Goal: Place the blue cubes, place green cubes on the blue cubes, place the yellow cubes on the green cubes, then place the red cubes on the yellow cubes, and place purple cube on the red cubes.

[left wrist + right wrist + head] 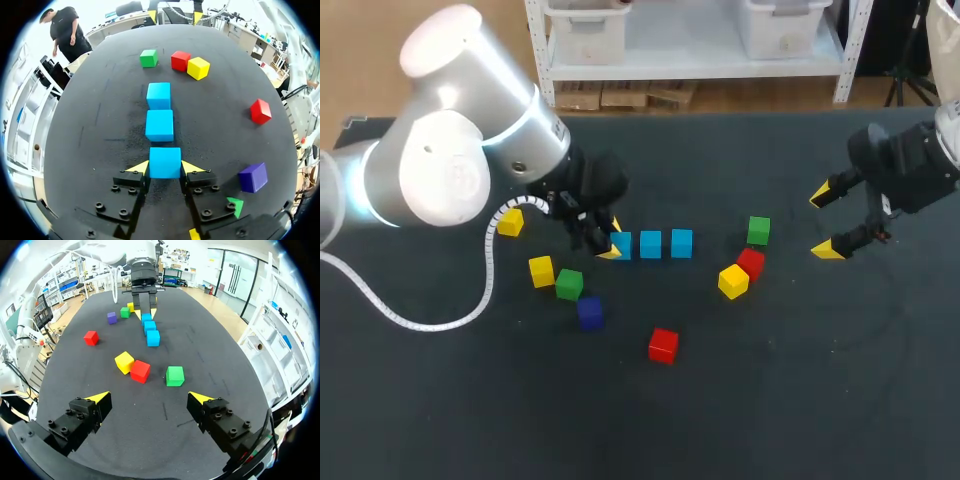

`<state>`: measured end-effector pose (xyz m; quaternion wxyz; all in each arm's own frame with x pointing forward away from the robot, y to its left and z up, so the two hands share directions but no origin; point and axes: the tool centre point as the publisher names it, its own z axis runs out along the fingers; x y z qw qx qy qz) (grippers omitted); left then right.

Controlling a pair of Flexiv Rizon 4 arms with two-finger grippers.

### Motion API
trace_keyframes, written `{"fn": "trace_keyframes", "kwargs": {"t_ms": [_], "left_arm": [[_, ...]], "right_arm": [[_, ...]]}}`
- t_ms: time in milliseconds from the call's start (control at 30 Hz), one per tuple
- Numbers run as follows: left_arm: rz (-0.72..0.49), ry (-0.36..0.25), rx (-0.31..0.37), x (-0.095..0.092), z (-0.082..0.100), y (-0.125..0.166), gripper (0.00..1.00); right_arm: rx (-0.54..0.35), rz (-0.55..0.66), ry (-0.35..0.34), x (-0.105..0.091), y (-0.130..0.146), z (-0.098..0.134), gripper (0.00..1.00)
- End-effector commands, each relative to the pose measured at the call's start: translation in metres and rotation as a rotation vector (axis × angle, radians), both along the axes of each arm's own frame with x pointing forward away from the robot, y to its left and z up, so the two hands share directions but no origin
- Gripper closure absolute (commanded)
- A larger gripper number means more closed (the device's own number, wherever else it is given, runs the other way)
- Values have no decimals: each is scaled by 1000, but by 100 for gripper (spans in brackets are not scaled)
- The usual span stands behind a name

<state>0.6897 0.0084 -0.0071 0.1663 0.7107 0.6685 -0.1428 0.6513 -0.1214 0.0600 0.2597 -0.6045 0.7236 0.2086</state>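
Three light blue cubes lie in a row on the dark table. My left gripper (608,240) (165,167) is shut on the nearest blue cube (165,162) (622,245), with a yellow tip against each side, and the cube rests on the table. The middle blue cube (159,125) and the far blue cube (158,95) lie ahead of it with small gaps between. A green cube (175,376), a red cube (140,371) and a yellow cube (124,362) lie ahead of my right gripper (825,222) (150,402), which hangs open and empty at the right.
Near my left gripper lie a purple cube (590,313), a green cube (569,284) and two yellow cubes (541,270) (510,222). A lone red cube (663,345) sits nearer the front. A white cable (430,322) loops across the left of the table.
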Motion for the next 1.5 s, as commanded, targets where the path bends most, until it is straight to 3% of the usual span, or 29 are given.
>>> {"fn": "trace_keyframes", "kwargs": {"t_ms": [33,167,267,467,833,1067,1133,1233,1400,1500], "left_arm": [[2,3,3,1,-1,-1,100],[5,4,2,2,-1,-1,100],[9,4,3,2,-1,-1,92],[13,4,6,3,-1,-2,90],[18,5,20,2,-3,0,70],[27,2,26,2,-3,1,49],[28,1,27,2,-3,1,37],[27,1,28,3,-3,1,35],[51,4,13,3,8,4,0],[86,7,-12,2,22,7,0]], "right_arm": [[3,1,0,1,0,-1,0],[3,1,0,1,0,-1,0],[3,1,0,1,0,-1,0],[3,1,0,1,0,-1,0],[3,1,0,1,0,-1,0],[3,1,0,1,0,-1,0],[3,1,0,1,0,-1,0],[3,1,0,1,0,-1,0],[3,1,0,1,0,-1,0],[3,1,0,1,0,-1,0]]}}
